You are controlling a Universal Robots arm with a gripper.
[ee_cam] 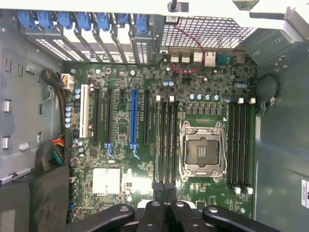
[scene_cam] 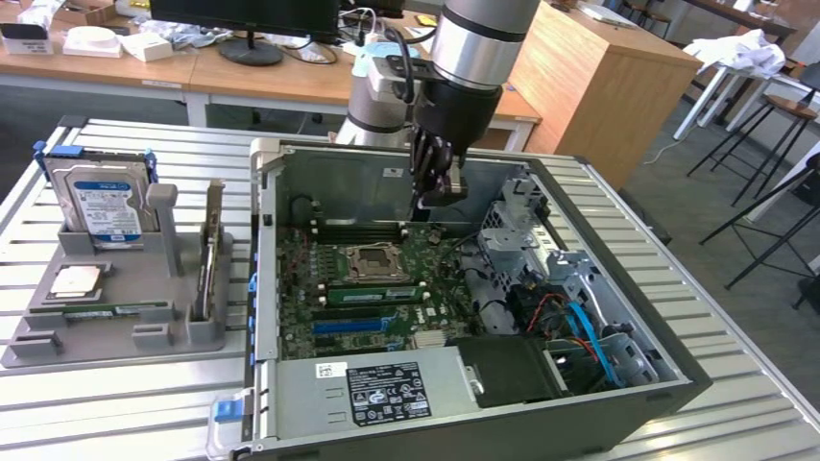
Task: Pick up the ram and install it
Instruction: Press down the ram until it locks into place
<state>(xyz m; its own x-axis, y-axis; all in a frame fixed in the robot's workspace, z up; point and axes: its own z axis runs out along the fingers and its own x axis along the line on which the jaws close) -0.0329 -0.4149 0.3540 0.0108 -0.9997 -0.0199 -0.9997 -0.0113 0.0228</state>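
Two green sticks are showing: the nearer stick (scene_cam: 109, 309) is lying in the grey tray (scene_cam: 26, 351) on the bench (scene_cam: 115, 413). The ram (scene_cam: 372, 291), as we are reading it, is standing on the motherboard (scene_cam: 301, 288) beside the empty socket (scene_cam: 380, 259), so we are judging it placed. Beyond, the pincer (scene_cam: 433, 200) is hanging above the board, pressed together, gripping nothing we can make out.

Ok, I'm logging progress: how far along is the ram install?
Done: the gripper is inside the PC case, over one end of the memory slots beside the CPU socket. In hand: it is shut; whether it pinches the ram, I cannot tell. Left: perhaps nothing, as a green ram stick is standing in one of those slots.
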